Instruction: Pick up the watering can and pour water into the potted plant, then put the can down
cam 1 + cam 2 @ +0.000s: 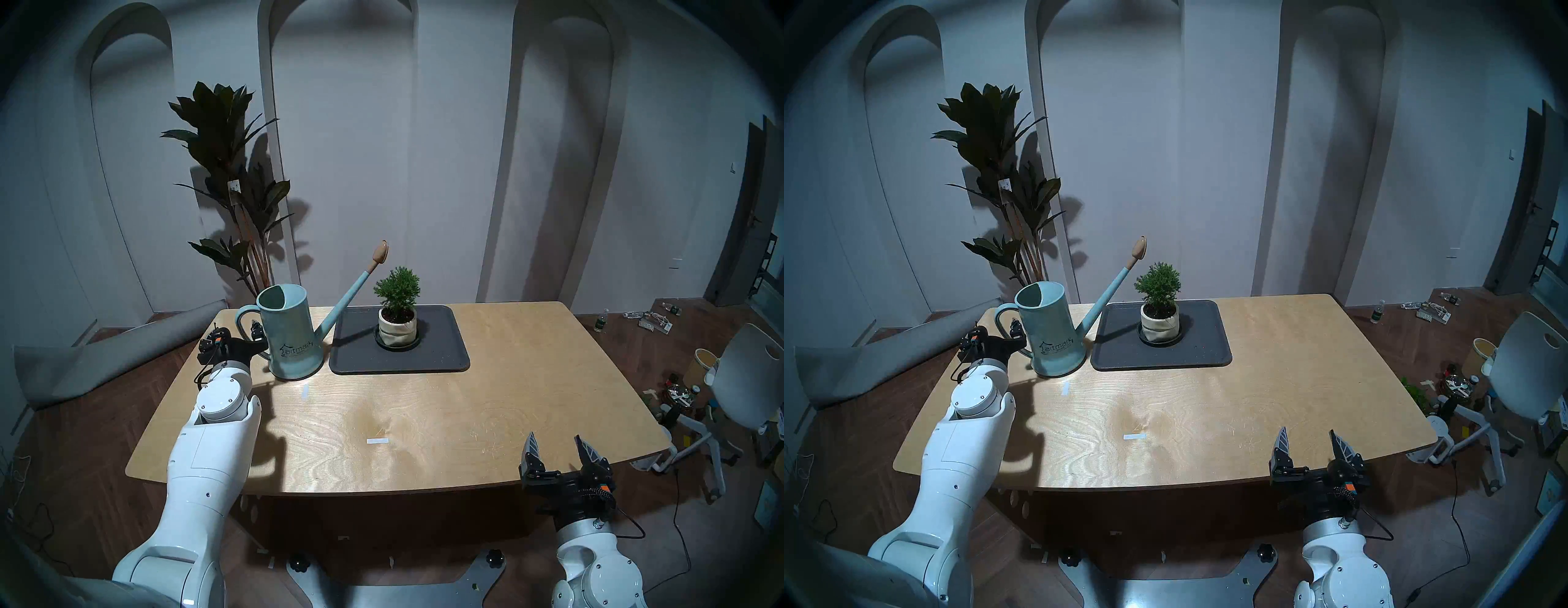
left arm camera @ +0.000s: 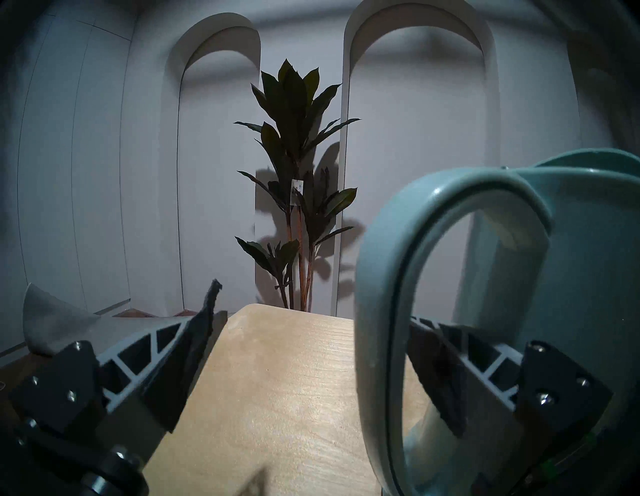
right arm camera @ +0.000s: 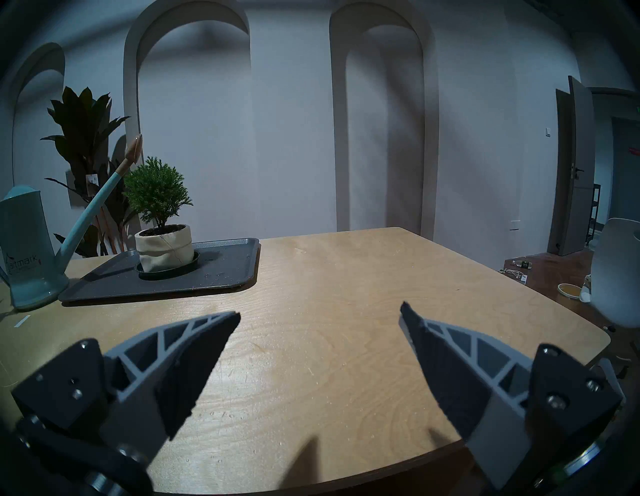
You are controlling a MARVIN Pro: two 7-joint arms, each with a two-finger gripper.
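Left wrist view: left gripper (image 2: 311, 350) spread wide around loop handle (image 2: 381, 311) of pale teal watering can (image 1: 290, 335), one finger (image 2: 446, 370) through the loop, the other outside, nothing clamped. Head view: can upright on wooden bench (image 1: 424, 424), far left, just beside dark tray (image 1: 441, 356); spout angled up toward potted plant (image 1: 397, 314) on that tray. Near bench's front right edge, right gripper (image 1: 560, 454) wide open, empty, well apart from both.

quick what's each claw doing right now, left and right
Left claw: open, one finger through the watering can handle loop, not yet closed on it.
Right claw: open, holding nothing, over the table.
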